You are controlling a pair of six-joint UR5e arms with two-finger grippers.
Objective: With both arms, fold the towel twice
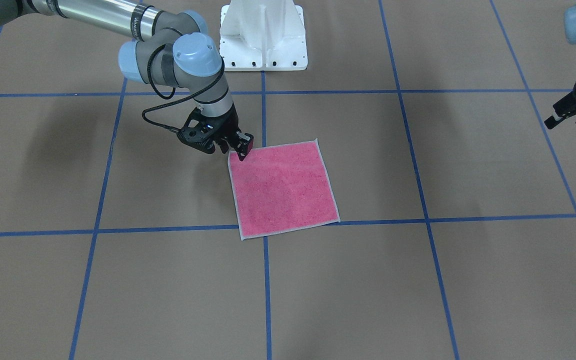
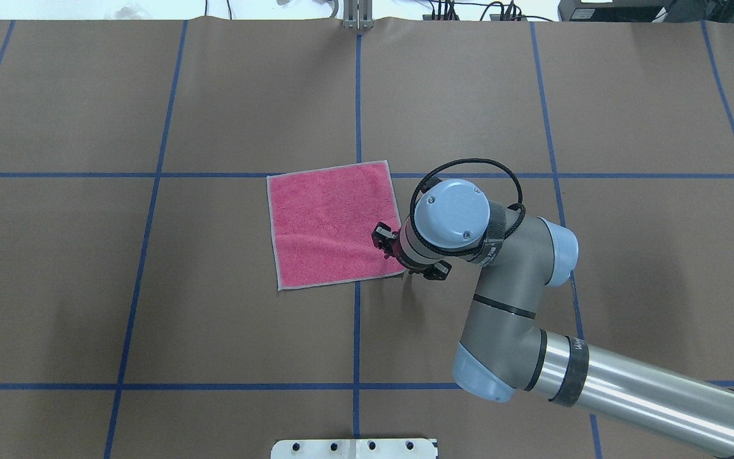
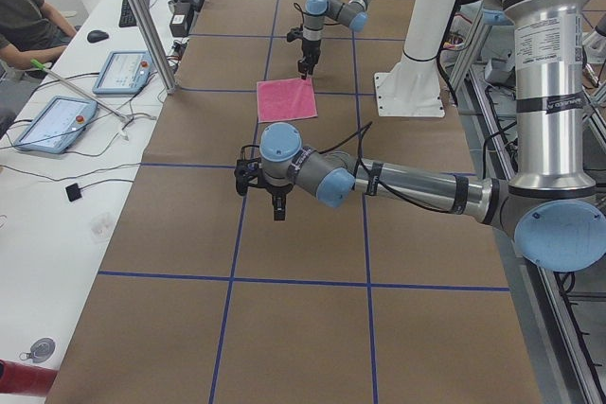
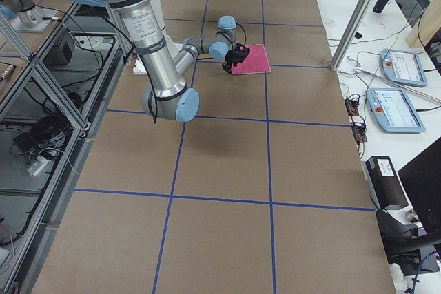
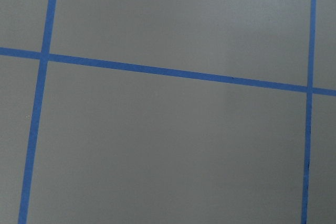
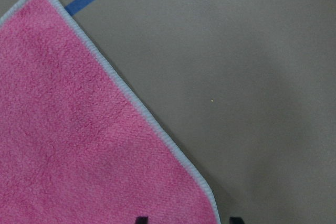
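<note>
The towel (image 1: 283, 187) lies flat and unfolded, pink face up, with a light grey hem, near the table's middle; it also shows in the overhead view (image 2: 329, 223). My right gripper (image 1: 234, 152) points down at the towel corner nearest the robot on its right. In the right wrist view its two fingertips (image 6: 140, 219) stand apart at the bottom edge, either side of that hem corner of the towel (image 6: 79, 145), open. My left gripper (image 1: 565, 120) hovers over bare table far from the towel, jaws apart and empty; the left wrist view shows only table.
The white pedestal base (image 1: 263, 40) stands at the robot's side of the table. Blue tape lines (image 2: 357, 95) grid the brown table. In the exterior left view, a side table holds tablets (image 3: 52, 125) and a person (image 3: 24, 16) sits there.
</note>
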